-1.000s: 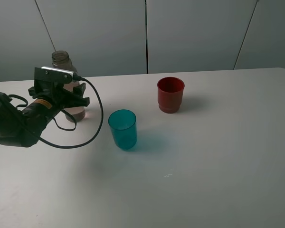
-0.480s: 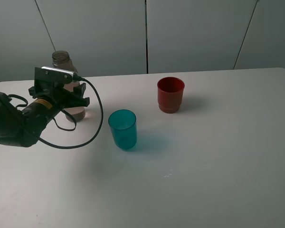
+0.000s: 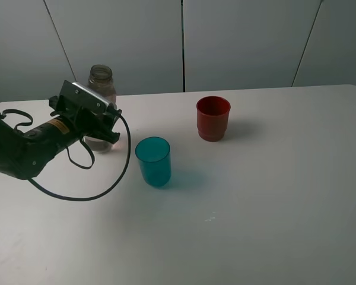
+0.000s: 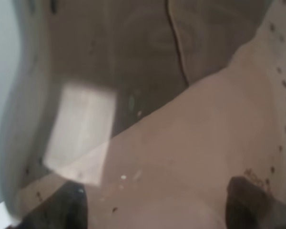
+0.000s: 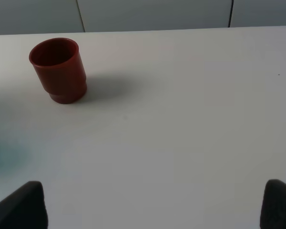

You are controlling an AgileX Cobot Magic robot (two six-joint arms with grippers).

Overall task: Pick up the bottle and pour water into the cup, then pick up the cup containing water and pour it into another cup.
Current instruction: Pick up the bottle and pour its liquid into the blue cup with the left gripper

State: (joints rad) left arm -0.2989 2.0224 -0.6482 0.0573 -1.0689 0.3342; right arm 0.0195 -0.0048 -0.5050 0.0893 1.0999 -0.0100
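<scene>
Gripping bottle [image 3: 101,83] low with left gripper [image 3: 101,127], fingers closed tight on it. Leaning neck toward cup [image 3: 153,160] just beside, likely lining up pour. Holding right gripper [image 5: 153,206] wide open, empty, short of red cup [image 3: 213,117].

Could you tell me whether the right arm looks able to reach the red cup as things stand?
Probably yes. In the right wrist view the red cup stands upright, with only bare table between it and the open right gripper; nothing seems to block the way.
</scene>
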